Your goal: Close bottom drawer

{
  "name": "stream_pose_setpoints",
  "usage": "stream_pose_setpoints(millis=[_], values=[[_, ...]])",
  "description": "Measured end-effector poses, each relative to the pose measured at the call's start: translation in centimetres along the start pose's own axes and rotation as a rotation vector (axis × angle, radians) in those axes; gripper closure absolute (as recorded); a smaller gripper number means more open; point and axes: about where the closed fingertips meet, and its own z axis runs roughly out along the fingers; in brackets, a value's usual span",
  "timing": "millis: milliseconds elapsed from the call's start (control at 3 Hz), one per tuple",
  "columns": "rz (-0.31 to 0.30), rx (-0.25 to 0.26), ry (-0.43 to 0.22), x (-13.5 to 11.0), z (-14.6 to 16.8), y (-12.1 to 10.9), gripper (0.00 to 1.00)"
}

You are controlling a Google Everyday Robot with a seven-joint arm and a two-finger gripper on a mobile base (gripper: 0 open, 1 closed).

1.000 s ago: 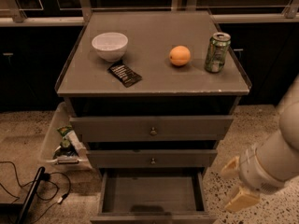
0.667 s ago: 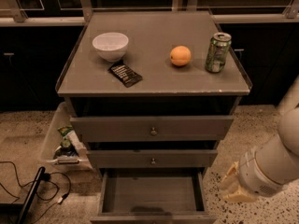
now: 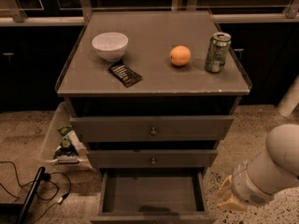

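Speckled floor (image 3: 254,125) surrounds a grey wooden cabinet (image 3: 74,120) set against dark, glass-fronted units (image 3: 261,50). The cabinet's flat top serves as the bench (image 3: 154,78).

Items on the bench:
- A white bowl (image 3: 110,45) stands at the rear left.
- A dark packet (image 3: 124,73) lies flat just in front of the bowl. It carries pale print that is too small to read.
- An orange (image 3: 180,55) sits right of centre.
- A green drinks can (image 3: 217,52) stands upright near the right edge. Its label cannot be made out, and no brand can be read.

Drawers: the top drawer (image 3: 117,127) and the middle drawer (image 3: 121,158) each show a small round knob. The bottom drawer (image 3: 149,195) is pulled well out towards the camera. Its plain grey box is open to view, and its front panel is cut off by the lower edge of the view.

Gripper (image 3: 225,199): it sits low at the right, at the end of a thick pale arm (image 3: 275,167). It is just beside the bottom drawer's right front corner, outside the box. Contact with the drawer cannot be confirmed. The gripper is closed.

Floor, left of the cabinet: a clear plastic bin (image 3: 49,141) holds a bottle and wrappers. A black cable (image 3: 14,171) trails in front of it.
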Motion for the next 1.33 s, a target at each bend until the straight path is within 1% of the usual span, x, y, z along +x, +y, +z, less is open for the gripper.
stream_pose_setpoints(millis=[333,667,1000,1333], values=[[0.068,-0.083,-0.016,2.6,9.2,0.2,1.0],[0.11,-0.079,-0.051,4.6,16.6,-2.0,1.0],[0.195,-0.123,-0.088,6.6,22.3,-4.4,1.0],[0.221,-0.175,-0.1,7.2,25.0,-3.3,1.0]])
